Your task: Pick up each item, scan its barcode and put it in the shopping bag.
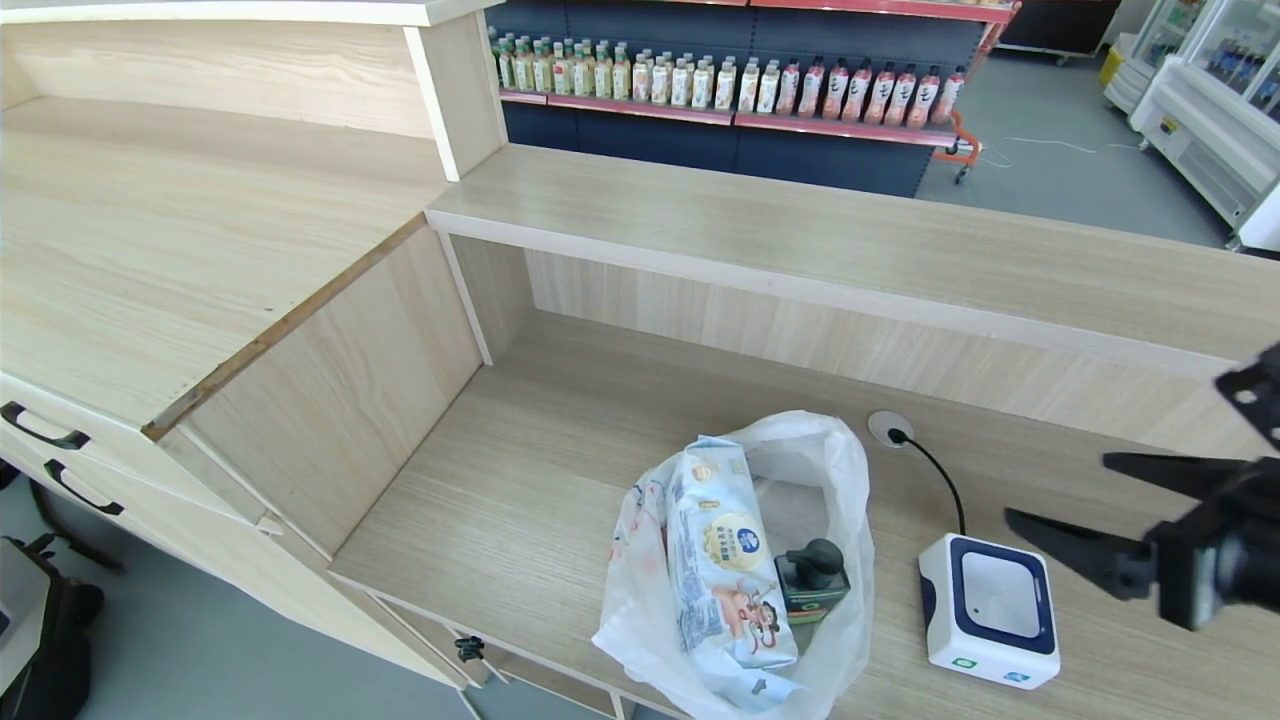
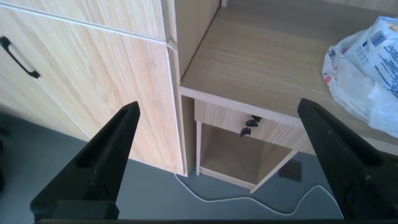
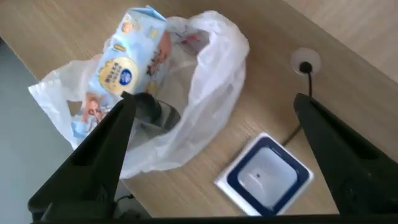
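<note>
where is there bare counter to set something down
Widest free patch: counter between the cabinet side wall and the shopping bag. The upper ledge is bare. Crowded: bag to scanner, with its cable and the right gripper above.

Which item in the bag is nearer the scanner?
The dark bottle with the black pump top; the pale blue pack lies on its far side, away from the scanner.

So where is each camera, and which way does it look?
Head view: on the head, looking down at the counter, shopping bag and scanner; open right gripper at right.
Left wrist view: on the left wrist, looking down past the counter's edge to the floor; open left gripper.
Right wrist view: on the right wrist, looking down on shopping bag and scanner; right gripper.
All three share the shopping bag.
</note>
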Controlling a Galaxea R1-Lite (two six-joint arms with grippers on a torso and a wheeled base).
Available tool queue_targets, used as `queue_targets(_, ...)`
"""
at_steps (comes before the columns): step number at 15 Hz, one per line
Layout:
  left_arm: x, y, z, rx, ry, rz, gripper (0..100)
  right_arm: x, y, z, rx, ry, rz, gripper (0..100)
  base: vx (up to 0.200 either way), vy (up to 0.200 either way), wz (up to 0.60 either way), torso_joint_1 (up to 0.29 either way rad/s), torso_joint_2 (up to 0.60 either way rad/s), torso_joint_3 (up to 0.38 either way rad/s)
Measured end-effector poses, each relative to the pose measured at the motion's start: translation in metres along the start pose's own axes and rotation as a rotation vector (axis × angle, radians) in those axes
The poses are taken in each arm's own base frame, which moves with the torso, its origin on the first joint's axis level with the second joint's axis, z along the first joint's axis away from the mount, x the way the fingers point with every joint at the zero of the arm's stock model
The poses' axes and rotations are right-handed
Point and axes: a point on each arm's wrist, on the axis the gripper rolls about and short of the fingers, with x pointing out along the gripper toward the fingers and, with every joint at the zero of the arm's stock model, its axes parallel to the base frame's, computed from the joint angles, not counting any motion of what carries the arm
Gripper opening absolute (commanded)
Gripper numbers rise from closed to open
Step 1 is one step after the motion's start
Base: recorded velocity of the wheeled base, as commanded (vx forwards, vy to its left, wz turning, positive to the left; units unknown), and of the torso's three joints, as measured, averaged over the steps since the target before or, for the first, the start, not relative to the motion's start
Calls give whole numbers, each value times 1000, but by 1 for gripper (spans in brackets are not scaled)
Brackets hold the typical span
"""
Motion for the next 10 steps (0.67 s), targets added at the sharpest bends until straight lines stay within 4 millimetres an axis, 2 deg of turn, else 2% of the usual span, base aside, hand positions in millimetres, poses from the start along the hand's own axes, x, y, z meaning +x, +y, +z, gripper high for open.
queue_targets(2, 0, 0, 0, 0, 0, 0, 100, -47, -14, -12, 62, 40, -155, 100, 0, 0, 0, 0, 0, 0)
queue_targets(4, 0, 0, 0, 0, 0, 0, 100, -80, -11, -24, 97, 14, -235, 100, 0, 0, 0, 0, 0, 0)
queue_targets(7, 0, 0, 0, 0, 0, 0, 100, -104, 6, -55, 129, 8, -337, 100, 0, 0, 0, 0, 0, 0)
queue_targets(10, 0, 0, 0, 0, 0, 0, 100, -114, 16, -67, 91, -15, -364, 100, 0, 0, -600, -2, 1, -1)
